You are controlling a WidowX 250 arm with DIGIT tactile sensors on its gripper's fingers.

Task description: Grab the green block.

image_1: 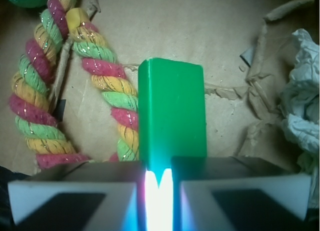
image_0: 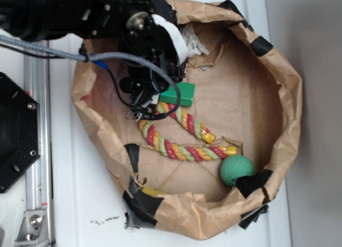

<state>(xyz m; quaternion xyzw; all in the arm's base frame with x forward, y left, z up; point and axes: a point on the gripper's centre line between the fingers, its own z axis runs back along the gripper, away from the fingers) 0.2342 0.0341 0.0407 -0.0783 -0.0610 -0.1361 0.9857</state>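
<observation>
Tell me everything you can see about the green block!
The green block is a bright green, smooth brick with flat faces and crisp edges, longer than wide; it looks like plastic or painted wood. It is inside the brown paper tub, beside the colourful twisted rope. In the wrist view its near end sits beneath the fingers of the gripper, which are not closed on it. It rests on the floor.

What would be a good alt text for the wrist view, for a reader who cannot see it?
The pincer is nearly shut above the near end of a bright green block, which points away over brown paper. A pink, yellow and green twisted rope curves on the left, and crumpled white paper sits at the right edge.
</observation>
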